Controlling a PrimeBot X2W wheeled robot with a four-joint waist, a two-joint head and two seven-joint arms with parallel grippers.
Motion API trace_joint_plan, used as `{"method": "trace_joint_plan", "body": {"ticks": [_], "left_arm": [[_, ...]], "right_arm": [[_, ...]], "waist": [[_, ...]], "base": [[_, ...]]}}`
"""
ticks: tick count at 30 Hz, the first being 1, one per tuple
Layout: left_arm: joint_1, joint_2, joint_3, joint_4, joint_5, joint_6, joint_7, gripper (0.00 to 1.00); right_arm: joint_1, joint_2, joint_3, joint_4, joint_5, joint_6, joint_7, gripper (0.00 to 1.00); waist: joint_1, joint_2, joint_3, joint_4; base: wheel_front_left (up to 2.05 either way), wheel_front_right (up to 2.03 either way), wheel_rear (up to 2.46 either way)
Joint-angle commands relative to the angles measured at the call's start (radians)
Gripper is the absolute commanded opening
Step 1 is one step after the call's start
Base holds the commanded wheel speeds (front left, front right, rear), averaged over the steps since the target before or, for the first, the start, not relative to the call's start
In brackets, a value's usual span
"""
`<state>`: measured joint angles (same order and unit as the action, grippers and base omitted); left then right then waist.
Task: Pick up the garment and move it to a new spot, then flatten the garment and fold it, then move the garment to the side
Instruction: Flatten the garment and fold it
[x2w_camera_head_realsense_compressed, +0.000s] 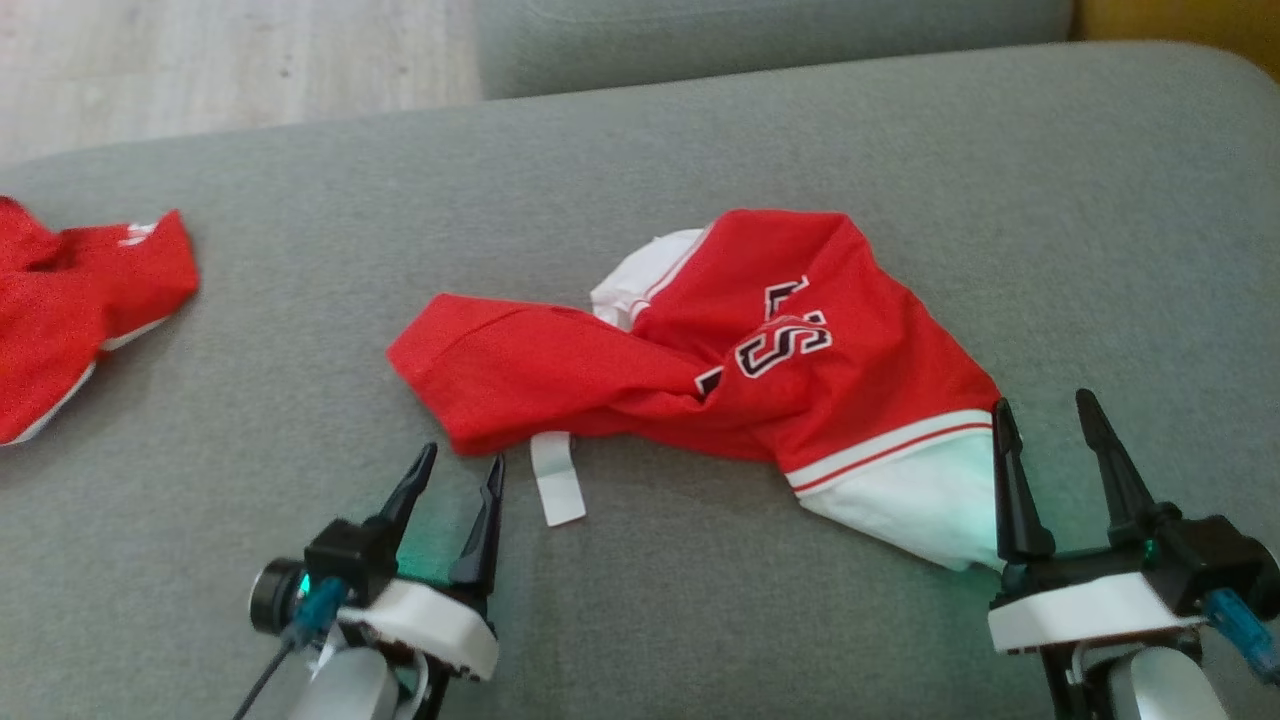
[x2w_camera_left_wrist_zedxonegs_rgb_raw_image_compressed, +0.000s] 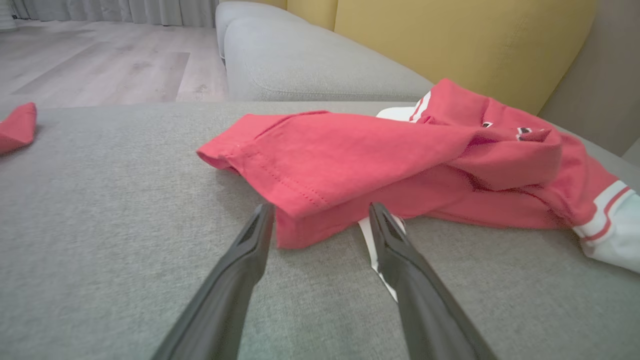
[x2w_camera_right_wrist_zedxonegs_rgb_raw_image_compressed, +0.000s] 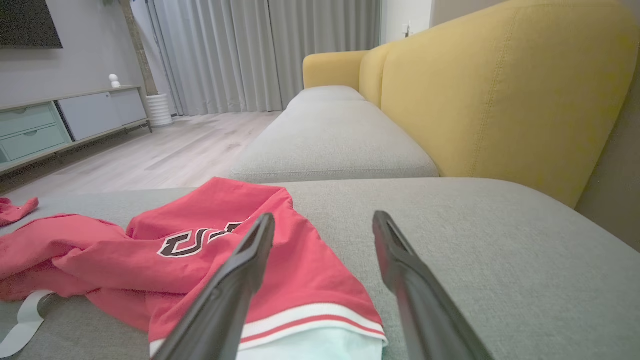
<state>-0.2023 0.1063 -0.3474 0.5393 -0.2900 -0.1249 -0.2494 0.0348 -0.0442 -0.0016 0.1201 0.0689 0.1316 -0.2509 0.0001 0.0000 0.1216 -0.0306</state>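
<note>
A crumpled red garment (x2w_camera_head_realsense_compressed: 720, 360) with white trim and black lettering lies on the grey sofa cushion (x2w_camera_head_realsense_compressed: 640, 140); a white tag (x2w_camera_head_realsense_compressed: 556, 480) sticks out below it. My left gripper (x2w_camera_head_realsense_compressed: 460, 475) stands open just below the garment's lower-left corner, and in the left wrist view that corner of the garment (x2w_camera_left_wrist_zedxonegs_rgb_raw_image_compressed: 320, 165) sits right past the fingertips of the left gripper (x2w_camera_left_wrist_zedxonegs_rgb_raw_image_compressed: 322, 212). My right gripper (x2w_camera_head_realsense_compressed: 1045, 410) is open at the garment's lower-right white hem. In the right wrist view the garment (x2w_camera_right_wrist_zedxonegs_rgb_raw_image_compressed: 165, 250) lies to the left, under the right gripper's (x2w_camera_right_wrist_zedxonegs_rgb_raw_image_compressed: 324, 220) left finger.
A second red garment (x2w_camera_head_realsense_compressed: 70, 310) lies at the cushion's left edge. Beyond the cushion are another grey sofa seat (x2w_camera_right_wrist_zedxonegs_rgb_raw_image_compressed: 330, 135), a yellow backrest (x2w_camera_right_wrist_zedxonegs_rgb_raw_image_compressed: 500, 90) and pale wood floor (x2w_camera_head_realsense_compressed: 200, 70). Bare cushion stretches right of the garment.
</note>
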Motion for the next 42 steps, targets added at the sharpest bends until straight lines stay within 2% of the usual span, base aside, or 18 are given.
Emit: {"method": "trace_joint_plan", "body": {"ticks": [1, 6, 17, 26, 27, 28, 29, 30, 31, 32, 42], "left_arm": [[-0.038, 0.004, 0.027, -0.006, -0.003, -0.005, -0.012, 1.00], [-0.095, 0.005, 0.009, 0.077, -0.025, -0.005, -0.012, 1.00], [-0.139, 0.014, 0.032, 0.146, -0.050, -0.006, -0.012, 1.00], [-0.180, 0.020, -0.029, 0.125, -0.084, -0.006, -0.012, 1.00], [-0.181, 0.023, -0.038, 0.121, -0.088, -0.006, -0.012, 0.96], [-0.180, 0.029, -0.061, 0.115, -0.102, -0.006, -0.012, 0.47], [-0.179, 0.033, -0.072, 0.115, -0.110, -0.006, -0.012, 0.35], [-0.178, 0.038, -0.085, 0.114, -0.118, -0.006, -0.012, 0.07], [-0.178, 0.038, -0.085, 0.114, -0.118, -0.006, -0.012, 0.07], [-0.177, 0.042, -0.101, 0.108, -0.129, -0.006, -0.012, 0.00], [-0.138, 0.129, -0.253, -0.057, -0.254, -0.006, -0.012, 0.00]], "right_arm": [[-0.035, -0.006, 0.024, -0.036, -0.003, -0.001, -0.011, 1.00], [-0.040, -0.006, 0.024, -0.032, -0.002, -0.001, -0.011, 1.00], [-0.053, -0.006, 0.025, -0.028, 0.000, -0.001, -0.011, 1.00], [-0.057, -0.006, 0.034, -0.025, -0.001, -0.001, -0.011, 1.00], [-0.057, -0.006, 0.035, -0.024, -0.001, -0.001, -0.011, 1.00], [-0.055, -0.006, 0.035, -0.022, 0.000, -0.001, -0.011, 1.00], [-0.053, -0.006, 0.035, -0.021, 0.001, -0.001, -0.011, 1.00], [-0.051, -0.006, 0.034, -0.020, 0.001, -0.001, -0.011, 1.00], [-0.051, -0.006, 0.034, -0.020, 0.001, -0.001, -0.011, 1.00], [-0.049, -0.006, 0.032, -0.020, 0.002, -0.001, -0.011, 1.00], [-0.026, -0.006, 0.016, -0.013, 0.012, -0.001, -0.011, 1.00]], "waist": [[-0.0001, 0.0000, 0.015, -0.017], [-0.0001, 0.0000, 0.025, -0.038], [-0.0001, 0.0000, 0.028, -0.051], [-0.0001, 0.0000, 0.034, -0.061], [-0.0001, 0.0000, 0.034, -0.062], [-0.0001, 0.0000, 0.032, -0.063], [-0.0001, 0.0000, 0.030, -0.064], [-0.0001, 0.0000, 0.028, -0.063], [-0.0001, 0.0000, 0.028, -0.063], [-0.0001, 0.0000, 0.027, -0.062], [-0.0001, 0.0000, -0.009, -0.024]], "base": [[0.00, 0.00, 0.00], [0.00, 0.00, 0.00], [0.00, 0.00, 0.00], [0.00, 0.00, 0.00], [0.00, 0.00, 0.00], [0.00, 0.00, 0.00], [0.00, 0.00, 0.00], [0.00, 0.00, 0.00], [0.00, 0.00, 0.00], [0.00, 0.00, 0.00], [0.00, 0.00, 0.00]]}}
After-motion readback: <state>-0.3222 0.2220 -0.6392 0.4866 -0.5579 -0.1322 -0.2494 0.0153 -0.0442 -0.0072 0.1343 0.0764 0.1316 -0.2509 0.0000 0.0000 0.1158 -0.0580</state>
